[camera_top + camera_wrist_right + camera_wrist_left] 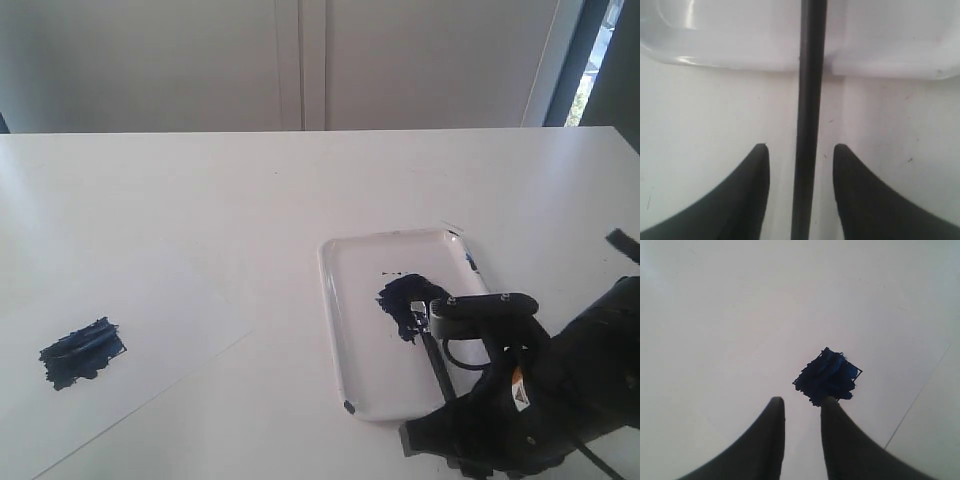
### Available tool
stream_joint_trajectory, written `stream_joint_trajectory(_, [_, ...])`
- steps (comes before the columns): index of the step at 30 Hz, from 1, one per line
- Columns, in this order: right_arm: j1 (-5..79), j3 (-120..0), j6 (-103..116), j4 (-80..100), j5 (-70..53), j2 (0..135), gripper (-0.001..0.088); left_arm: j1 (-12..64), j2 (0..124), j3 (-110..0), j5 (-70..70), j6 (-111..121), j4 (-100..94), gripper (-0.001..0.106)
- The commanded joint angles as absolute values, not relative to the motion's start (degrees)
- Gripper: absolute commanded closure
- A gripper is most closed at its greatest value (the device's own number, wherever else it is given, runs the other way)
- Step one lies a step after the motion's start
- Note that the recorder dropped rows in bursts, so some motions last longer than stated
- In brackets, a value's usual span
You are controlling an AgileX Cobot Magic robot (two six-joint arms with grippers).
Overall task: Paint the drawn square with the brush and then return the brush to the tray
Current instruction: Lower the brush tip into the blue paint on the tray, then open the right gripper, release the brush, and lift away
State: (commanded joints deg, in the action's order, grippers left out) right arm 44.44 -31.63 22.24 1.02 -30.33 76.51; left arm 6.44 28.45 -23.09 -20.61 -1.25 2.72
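On the tray (360, 330), a dark navy paint puddle (403, 303) is seen, and the bristles of the brush (436, 362) are laid in it. The black handle is stretched from the puddle across the tray's rim on the side nearest the right arm and runs out past it, so the brush is lying partly in the tray and partly beyond its edge. Just outside that rim the right gripper (801, 147) is held, with its two fingers (752, 190) partly open. The handle passes between them and a clear strip of table (300, 190) is seen on each side of it, so the brush is not clamped.

Well apart from the tray, to its left in the exterior view, a white paper sheet (170, 290) is laid flat. The drawn square (83, 352) on it is covered by a ragged dark navy patch, and a thin black outline is visible at one corner. The left gripper (802, 402) is held high above the table, well away from the square. Its fingers are parted by a narrow gap and nothing is gripped between them. They do not touch the paper.
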Motion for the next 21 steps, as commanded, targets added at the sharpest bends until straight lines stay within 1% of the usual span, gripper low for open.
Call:
stream_joint_trajectory(2, [44.44, -32.46, 22.12, 2.93, -31.95, 71.07, 0.0471, 6.44, 28.45, -23.09, -20.21, -1.25, 2.72, 0.074])
stream_joint_trajectory(5, [44.44, -33.98, 22.12, 7.43, -27.89, 61.34, 0.0471, 6.44, 28.45, -23.09, -19.03, -1.25, 2.72, 0.074])
stream_joint_trajectory(7, [44.44, -34.06, 21.01, 7.78, -20.41, 56.34, 0.0472, 6.44, 28.45, -22.84, -16.82, -1.25, 2.86, 0.074])
stream_joint_trajectory(9, [44.56, -34.06, 16.96, 7.78, -10.25, 53.14, 0.0488, 6.44, 28.45, -22.72, -12.93, -1.40, 3.15, 0.074])
stream_joint_trajectory(10, [44.56, -34.06, 14.83, 7.78, -3.73, 52.13, 0.0513, 6.44, 28.45, -22.72, -11.12, -3.15, 3.15, 0.077])
stream_joint_trajectory(12, [44.56, -34.06, 12.41, 7.78, 3.57, 51.41, 0.0573, 6.44, 28.32, -22.72, -10.51, -7.96, 3.15, 0.089])
stream_joint_trajectory(14, [44.56, -34.06, 9.62, 7.90, 8.29, 50.91, 0.0641, 6.44, 27.51, -22.72, -10.63, -9.68, 4.47, 0.100])
stream_joint_trajectory(15, [44.56, -33.93, 7.56, 8.53, 10.66, 50.77, 0.0670, 6.44, 26.90, -22.72, -10.53, -10.61, 5.59, 0.103])
stream_joint_trajectory(18, [44.56, -33.27, 4.49, 11.76, 19.05, 50.74, 0.0731, 6.44, 24.17, -22.72, -9.39, -14.61, 9.66, 0.104])
stream_joint_trajectory(21, [44.56, -33.24, 4.24, 13.15, 24.60, 50.74, 0.0748, 6.44, 20.63, -22.82, -8.07, -17.81, 13.59, 0.104])
